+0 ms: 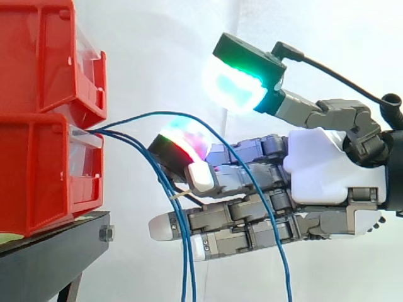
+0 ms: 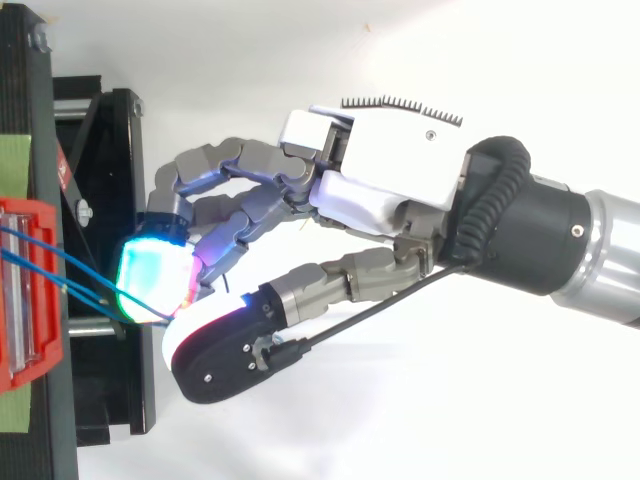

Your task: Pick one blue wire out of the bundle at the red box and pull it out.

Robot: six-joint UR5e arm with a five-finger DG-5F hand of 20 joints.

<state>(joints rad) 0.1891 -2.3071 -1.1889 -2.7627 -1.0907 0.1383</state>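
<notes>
Side view first. Two red bins are sitting stacked at the left: an upper bin [image 1: 38,56] and a lower bin [image 1: 38,176], both on one black stand [image 1: 56,245]. I'm counting three blue wires, all coming out of the lower bin's front lip. One, the arcing wire [image 1: 288,280], is heading right, looping up and over, then dropping steeply past the frame's bottom. The other two, the paired wires [image 1: 186,277], are slanting down to the right and then hanging nearly vertical, side by side. The hand [image 1: 327,170] is reaching in level from the right, pointing at the lower bin and stopping short of it, with the arcing wire crossing in front of it. I honestly cannot tell whether it's clamped on a wire or just around it.

Top view: one bin [image 2: 30,290] is showing at the left, with two blue wire stretches [image 2: 40,258] running off it diagonally toward the hand [image 2: 390,170]. That sideways slant is getting flattened in the side view, while the long vertical hang is getting lost from above.
</notes>
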